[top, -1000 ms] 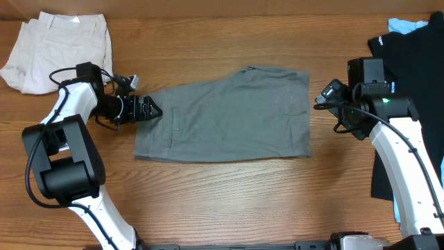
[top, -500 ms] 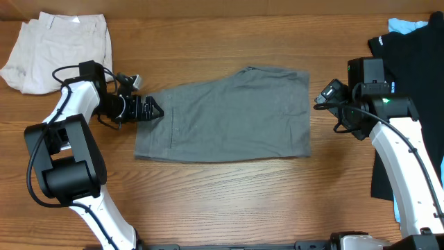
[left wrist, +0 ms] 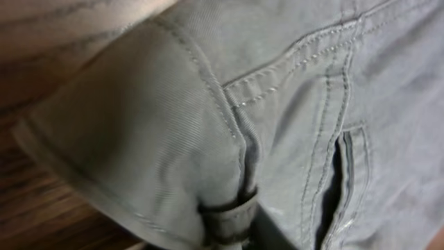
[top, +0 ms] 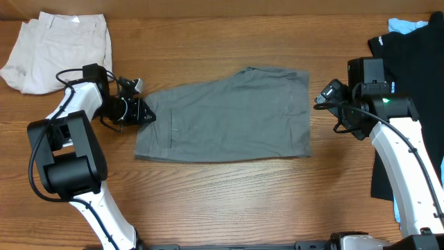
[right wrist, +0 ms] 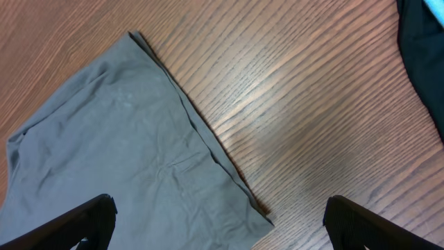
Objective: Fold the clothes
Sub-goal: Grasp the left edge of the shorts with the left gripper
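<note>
The grey shorts point(top: 229, 118) lie flat across the middle of the table, waistband end to the left. My left gripper point(top: 144, 112) is at that left edge, its jaws drawn together on the waistband. In the left wrist view the bunched waistband of the grey shorts point(left wrist: 173, 125) fills the frame, with a belt loop point(left wrist: 225, 215) at the bottom; the fingers themselves are hidden. My right gripper point(top: 321, 97) hovers open just right of the shorts' hem. Its black fingertips point(right wrist: 90, 215) stand wide apart over the corner of the grey shorts point(right wrist: 111, 160), holding nothing.
Cream shorts point(top: 62, 48) lie crumpled at the back left corner. A black garment point(top: 409, 62) with a light-blue one point(top: 406, 26) behind it covers the right edge, under the right arm. Bare wood table point(top: 229, 201) runs along the front.
The left gripper's jaws, spread open at the shorts' left edge before, have come together on the waistband. The right arm has not moved.
</note>
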You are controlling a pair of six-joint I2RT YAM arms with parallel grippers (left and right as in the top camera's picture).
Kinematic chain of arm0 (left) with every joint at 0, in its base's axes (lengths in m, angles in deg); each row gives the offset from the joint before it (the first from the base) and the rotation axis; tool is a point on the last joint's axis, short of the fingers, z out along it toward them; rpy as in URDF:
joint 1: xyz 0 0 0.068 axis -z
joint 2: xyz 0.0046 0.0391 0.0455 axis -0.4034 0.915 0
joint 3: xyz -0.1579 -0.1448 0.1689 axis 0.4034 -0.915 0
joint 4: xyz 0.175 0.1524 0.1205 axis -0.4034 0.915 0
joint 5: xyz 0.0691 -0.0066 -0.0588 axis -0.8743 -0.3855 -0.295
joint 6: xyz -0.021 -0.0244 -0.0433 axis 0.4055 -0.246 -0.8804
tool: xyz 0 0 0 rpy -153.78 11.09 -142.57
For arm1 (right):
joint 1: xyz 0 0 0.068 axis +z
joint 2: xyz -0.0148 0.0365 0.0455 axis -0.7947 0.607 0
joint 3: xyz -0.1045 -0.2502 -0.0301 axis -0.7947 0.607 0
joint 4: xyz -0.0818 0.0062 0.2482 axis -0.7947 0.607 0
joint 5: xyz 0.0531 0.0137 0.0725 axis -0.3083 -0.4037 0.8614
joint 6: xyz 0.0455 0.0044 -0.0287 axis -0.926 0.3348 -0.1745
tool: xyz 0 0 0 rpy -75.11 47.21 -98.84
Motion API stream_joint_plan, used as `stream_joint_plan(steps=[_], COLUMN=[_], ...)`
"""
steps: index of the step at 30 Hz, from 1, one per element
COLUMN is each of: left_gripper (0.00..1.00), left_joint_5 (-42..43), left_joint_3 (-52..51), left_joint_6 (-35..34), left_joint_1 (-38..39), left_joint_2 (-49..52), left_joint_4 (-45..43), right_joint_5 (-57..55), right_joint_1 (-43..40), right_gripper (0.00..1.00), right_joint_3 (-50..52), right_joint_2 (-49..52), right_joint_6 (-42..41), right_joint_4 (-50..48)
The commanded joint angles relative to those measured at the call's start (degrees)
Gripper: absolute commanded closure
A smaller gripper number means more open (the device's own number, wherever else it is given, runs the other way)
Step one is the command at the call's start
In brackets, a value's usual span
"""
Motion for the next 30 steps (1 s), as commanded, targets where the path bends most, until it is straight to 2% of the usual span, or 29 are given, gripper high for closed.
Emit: stream_joint_plan(steps=[1, 4, 10, 16, 17, 22, 25, 26, 28, 30], left_gripper=[0.96, 0.96, 0.96, 0.96, 0.96, 0.96, 0.96, 0.96, 0.96, 0.96], left_joint_5=[-4.9, -5.8, -22.0, -25.3, -25.3, -24.9, -23.4, -22.8, -21.7, -20.6], left_joint_3=[-2.1, -2.1, 0.7, 8.1, 9.8, 18.8, 23.9, 25.7, 28.9, 32.0], left_joint_6=[-0.6, -1.2, -14.2, -16.7, -16.7, -18.2, -18.1, -18.1, -18.1, -18.1], left_joint_1=[0.8, 0.8, -0.1, -0.9, -0.9, -0.5, 0.4, 0.8, 1.5, 2.2], left_joint_2=[3.3, 3.3, 3.3, 3.3, 3.3, 3.3, 3.3, 3.3, 3.3, 3.3], left_joint_4=[0.6, 0.6, 4.7, 12.6, 14.2, 21.1, 24.6, 25.8, 27.8, 29.9], right_joint_5=[0.0, 0.0, 0.0, 0.1, 0.9, 9.0, 9.4, 9.9, 11.1, 13.0], right_joint_1=[0.1, 0.1, 0.1, 0.1, 0.1, 0.3, 0.3, 0.3, 0.6, 1.3], right_gripper=[0.0, 0.0, 0.0, 0.0, 0.03, 0.3, 0.56, 0.69, 0.82, 0.88], right_joint_3=[-0.3, -0.3, -0.3, -0.3, -0.3, 0.0, 0.0, 0.0, 0.0, 0.0], right_joint_2=[-1.2, -1.2, -1.2, -1.2, -1.2, -0.9, 0.7, 1.9, 3.9, 6.4], right_joint_6=[-0.2, -0.2, -0.2, -0.3, -0.3, -0.2, -0.2, -0.2, -0.1, 0.7], right_joint_4=[-0.2, -0.2, -0.2, -0.2, -0.3, -2.8, -3.6, -3.6, -3.6, -3.6])
